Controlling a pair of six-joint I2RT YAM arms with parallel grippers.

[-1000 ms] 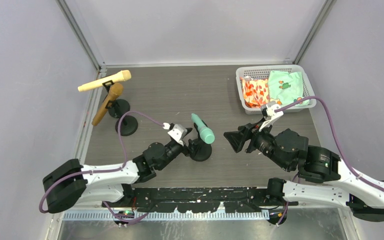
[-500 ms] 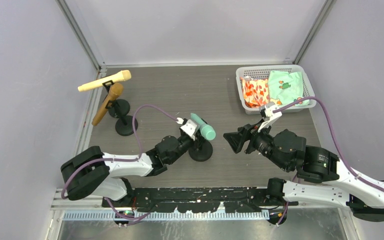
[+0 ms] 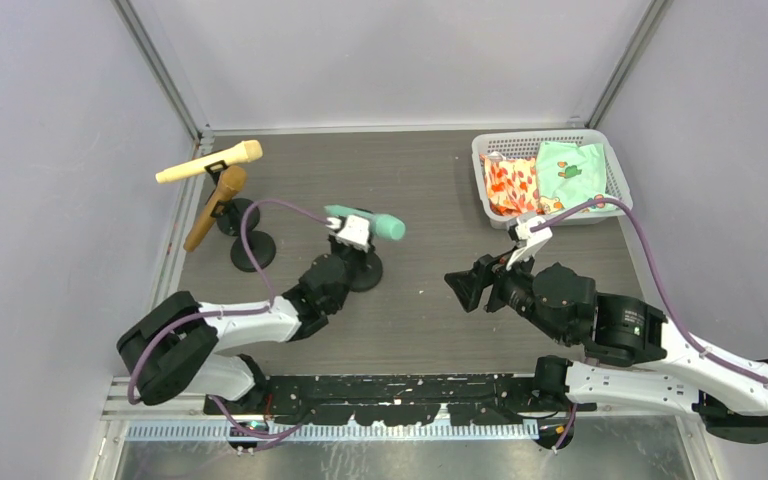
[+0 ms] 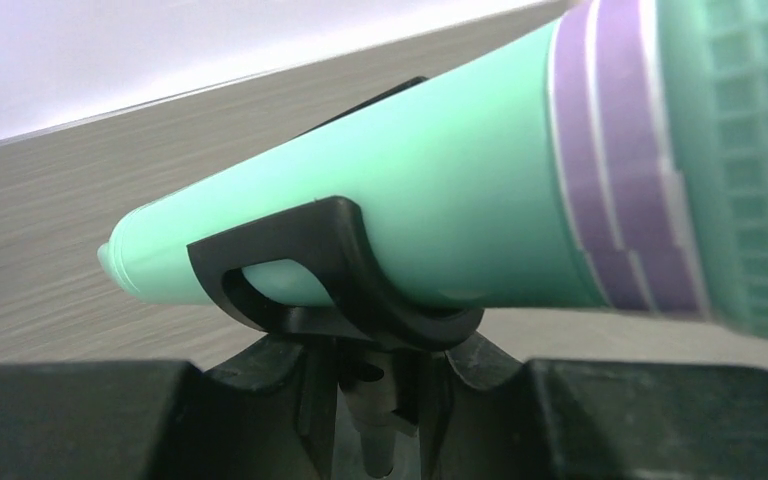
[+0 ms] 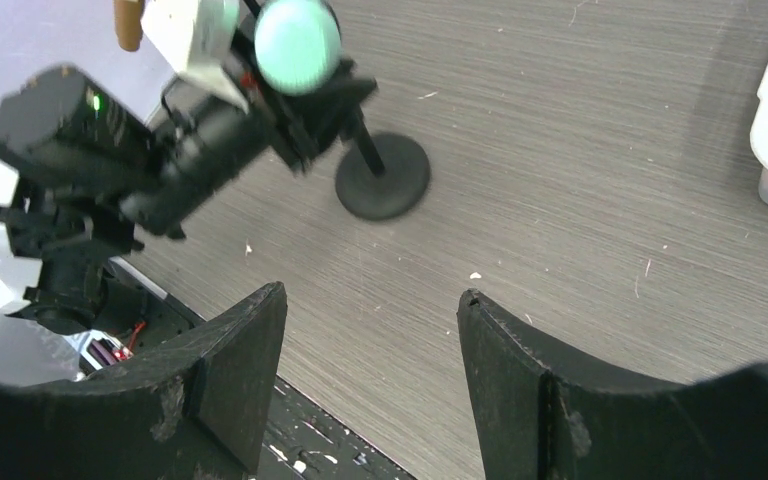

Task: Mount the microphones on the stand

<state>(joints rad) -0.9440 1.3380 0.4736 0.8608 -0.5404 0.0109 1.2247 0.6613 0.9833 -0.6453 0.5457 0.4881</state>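
We judged all three microphones (image 3: pixel 210 162) clipped; our left gripper (image 4: pixel 373 425) clamped the mint-green microphone's (image 3: pixel 365 222) stand (image 3: pixel 364 273), our right gripper (image 5: pixel 370 385) gaped empty at four o'clock.

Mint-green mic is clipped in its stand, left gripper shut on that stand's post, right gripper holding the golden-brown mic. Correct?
Not the last part. The right gripper holds nothing: the right wrist view shows its jaws open with nothing between them. The golden-brown mic is at the far left in the top view, well apart from that gripper. The rest stands.
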